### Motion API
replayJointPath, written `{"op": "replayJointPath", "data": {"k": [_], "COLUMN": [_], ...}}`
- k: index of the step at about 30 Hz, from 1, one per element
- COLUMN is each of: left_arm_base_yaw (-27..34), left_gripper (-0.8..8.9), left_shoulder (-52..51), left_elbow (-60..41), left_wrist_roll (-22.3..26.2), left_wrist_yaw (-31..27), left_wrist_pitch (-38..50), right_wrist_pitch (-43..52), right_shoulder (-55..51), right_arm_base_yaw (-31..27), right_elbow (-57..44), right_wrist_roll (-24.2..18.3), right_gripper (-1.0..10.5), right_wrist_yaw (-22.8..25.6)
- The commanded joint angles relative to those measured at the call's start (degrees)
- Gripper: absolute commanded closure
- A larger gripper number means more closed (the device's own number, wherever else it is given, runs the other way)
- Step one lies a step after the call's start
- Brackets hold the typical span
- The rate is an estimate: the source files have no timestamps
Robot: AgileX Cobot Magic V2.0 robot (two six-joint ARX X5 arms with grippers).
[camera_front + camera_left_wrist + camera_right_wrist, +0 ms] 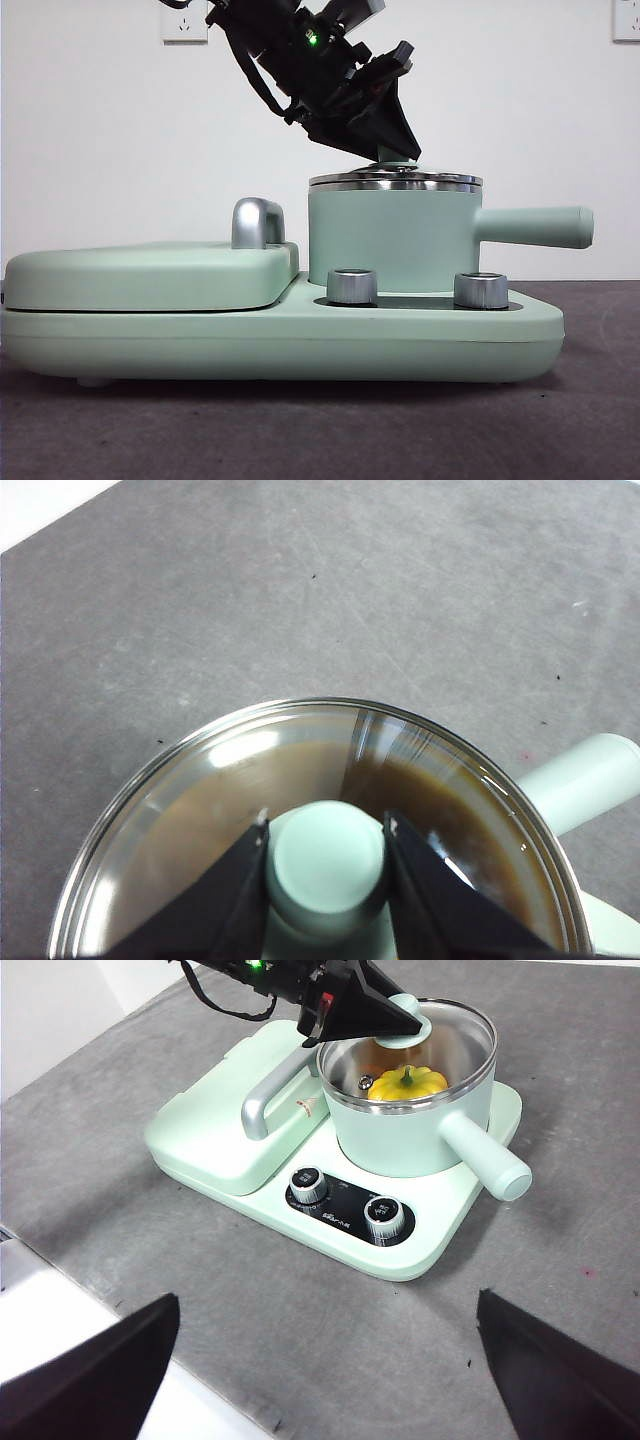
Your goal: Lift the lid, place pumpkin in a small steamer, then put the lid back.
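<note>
A grey felt-like surface (pixel 250 1310) runs back to a plain white wall (pixel 100 130) with an outlet. On it sits a mint-green cooker base (pixel 300 335). The small steamer (pixel 390 240) stands on its right half, the pumpkin (pixel 407 1083) inside, the lid (pixel 396 181) seated on the rim. The left tool (pixel 325 865) grips the lid's knob, jaws closed on it. The right tool (pixel 325 1360) hangs well back, jaws wide apart, empty.

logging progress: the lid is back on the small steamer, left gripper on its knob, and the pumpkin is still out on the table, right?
Not quite. The pumpkin is inside the small steamer, seen through the lid in the right wrist view. The left gripper is indeed on the knob.
</note>
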Motion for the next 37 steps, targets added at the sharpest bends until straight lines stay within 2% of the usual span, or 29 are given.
{"op": "replayJointPath", "data": {"k": [1, 11, 18, 21, 25, 33, 37], "left_arm_base_yaw": [-0.7, -0.8, -0.7, -0.7, -0.7, -0.7, -0.6], "left_gripper": [7.34, 4.03, 3.04, 3.04, 3.09, 3.1, 3.1], "left_shoulder": [1.8, 1.4, -3.8, -7.5, -13.6, -25.0, -30.0], "left_elbow": [1.5, 1.7, 2.4, 2.4, 2.4, 2.4, 2.3], "left_wrist_roll": [-0.1, -1.9, -6.0, -7.1, -9.2, -9.3, -9.3], "left_wrist_yaw": [0.3, 0.3, 0.3, 0.3, 0.3, 0.3, 0.3], "left_wrist_pitch": [0.8, 0.8, 0.5, -2.3, -12.0, -38.7, -48.1], "right_wrist_pitch": [0.5, 0.5, 0.5, 0.5, 0.5, 0.6, 1.0], "right_shoulder": [0.0, 0.0, 0.0, 0.0, 0.0, 0.0, 0.0], "right_arm_base_yaw": [0.3, 0.3, 0.3, 0.3, 0.3, 0.3, 0.3], "right_elbow": [0.5, 0.5, 0.5, 0.5, 0.5, 0.5, 0.5], "right_wrist_roll": [0.7, 0.9, 0.9, 0.9, 0.9, 0.9, 0.9], "right_gripper": [4.7, 4.7, 4.7, 4.7, 4.7, 4.7, 4.7], "right_wrist_yaw": [0.0, 0.0, 0.0, 0.0, -0.1, -0.2, -0.2]}}
